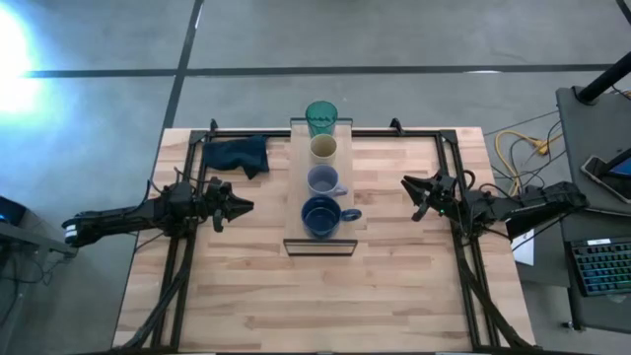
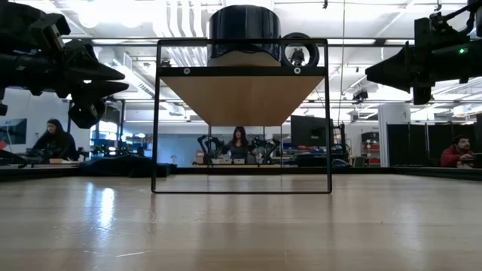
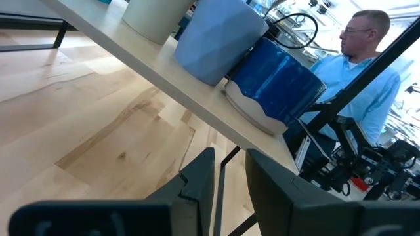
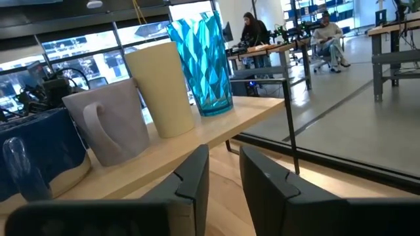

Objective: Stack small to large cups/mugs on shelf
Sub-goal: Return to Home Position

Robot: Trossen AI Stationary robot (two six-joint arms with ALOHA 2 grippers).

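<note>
Flanking the shelf (image 1: pixel 296 187), we held both arms stretched level above the table, the left gripper (image 1: pixel 245 207) and right gripper (image 1: pixel 409 192) each pointing inward at it and well clear. Their fingers (image 4: pixel 190 174) stood a narrow gap apart, gripping nothing. Along the shelf, back to front, stood tumbler (image 1: pixel 320 116), cream cup (image 1: pixel 323 149), pale mug (image 1: pixel 323 179) and navy mug (image 1: pixel 321 216).
</note>
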